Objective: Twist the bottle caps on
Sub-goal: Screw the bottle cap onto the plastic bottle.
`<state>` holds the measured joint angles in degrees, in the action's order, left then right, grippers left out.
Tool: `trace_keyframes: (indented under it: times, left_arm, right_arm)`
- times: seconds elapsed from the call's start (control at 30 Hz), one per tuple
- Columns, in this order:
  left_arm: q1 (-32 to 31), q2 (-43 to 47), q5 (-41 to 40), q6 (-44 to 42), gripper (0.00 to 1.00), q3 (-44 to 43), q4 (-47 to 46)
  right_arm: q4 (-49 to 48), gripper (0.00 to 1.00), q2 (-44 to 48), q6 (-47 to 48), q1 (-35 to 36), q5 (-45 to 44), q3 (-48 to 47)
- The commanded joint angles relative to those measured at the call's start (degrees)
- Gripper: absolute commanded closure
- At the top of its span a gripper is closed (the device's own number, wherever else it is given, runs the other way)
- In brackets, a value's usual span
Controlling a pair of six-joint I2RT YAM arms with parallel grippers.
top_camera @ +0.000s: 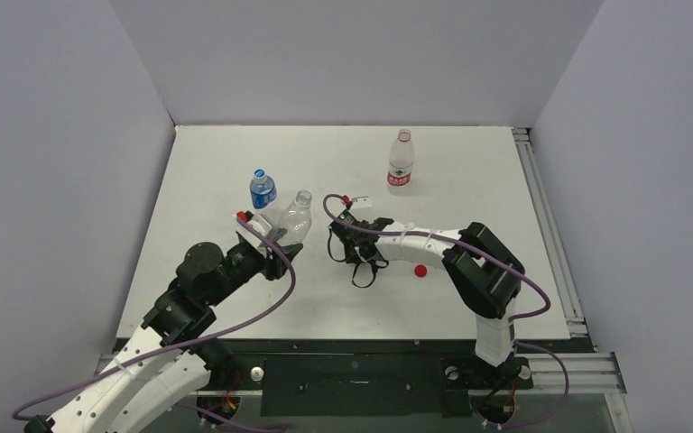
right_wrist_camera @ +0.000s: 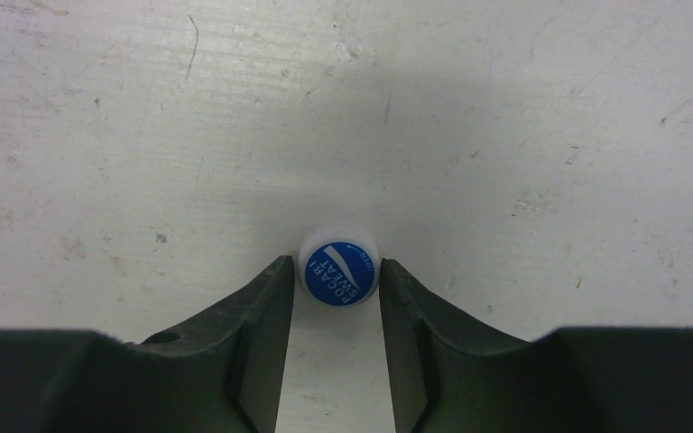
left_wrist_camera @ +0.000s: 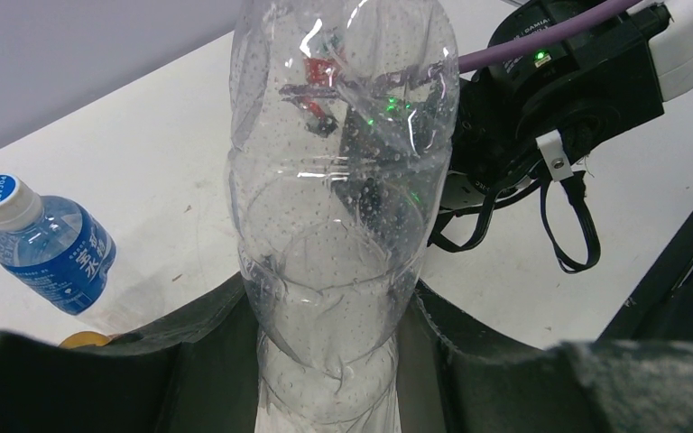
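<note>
That blue-and-white cap [right_wrist_camera: 338,268] is a tiny, light bit of hard plastic. It lies printed top up on the table [right_wrist_camera: 144,108], a little to the right of the clear bottle [top_camera: 294,216]. I'd say it won't crush, but its smooth round wall looks slippery, so it could squirt out of a pinch or tip over. It would be best taken square across its full width, low on the skirt, with both tips level.

The right gripper [right_wrist_camera: 335,275] points down at a slant over the cap with its fingers drawn in on either side. Only the very ends of the tips meet the cap's wall. As far as I can see it is not yet clamped on the cap, and the cap seems to rest on the table.

The clear bottle is thin, empty and probably easy to dent. The left gripper [left_wrist_camera: 329,316] is closed round its lower body, and I see no cap on its neck.
</note>
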<state>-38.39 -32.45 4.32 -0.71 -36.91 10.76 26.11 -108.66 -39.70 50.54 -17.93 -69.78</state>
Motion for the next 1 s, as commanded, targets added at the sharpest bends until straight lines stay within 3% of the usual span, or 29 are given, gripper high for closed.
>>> trace_keyframes:
  times: [0.0, 0.07, 0.17, 0.3, 0.67, 0.97]
  left_arm:
    - [0.34, -0.41, 0.22, -0.62, 0.65, -2.59, -0.81]
    - [0.34, -0.64, 0.53, -0.8, 0.65, -2.82, -0.62]
    - [0.34, -1.11, 0.83, -1.45, 0.65, -3.06, -0.29]
    - [0.34, -1.89, 4.87, -3.16, 0.65, -3.05, -0.48]
    - [0.09, -4.51, 21.79, -7.46, 0.66, -3.1, -4.73]
    - [-1.42, -10.61, 27.52, -6.72, 0.74, -5.83, -1.43]
  right_arm:
    - [-2.01, 0.66, -0.72, 1.05, -0.3, 0.48, -2.21]
    - [-1.71, 0.71, -0.59, 1.08, -0.23, 0.5, -2.17]
    - [-1.06, 0.89, 1.19, 1.21, -0.32, 0.45, -1.29]
    - [1.28, 1.0, 7.69, 2.34, -2.26, 1.22, 0.46]
    - [3.02, 1.0, 41.4, 8.19, -16.09, 36.67, 7.87]
    - [-4.34, 1.0, 54.05, 0.84, -20.19, 59.13, 7.93]
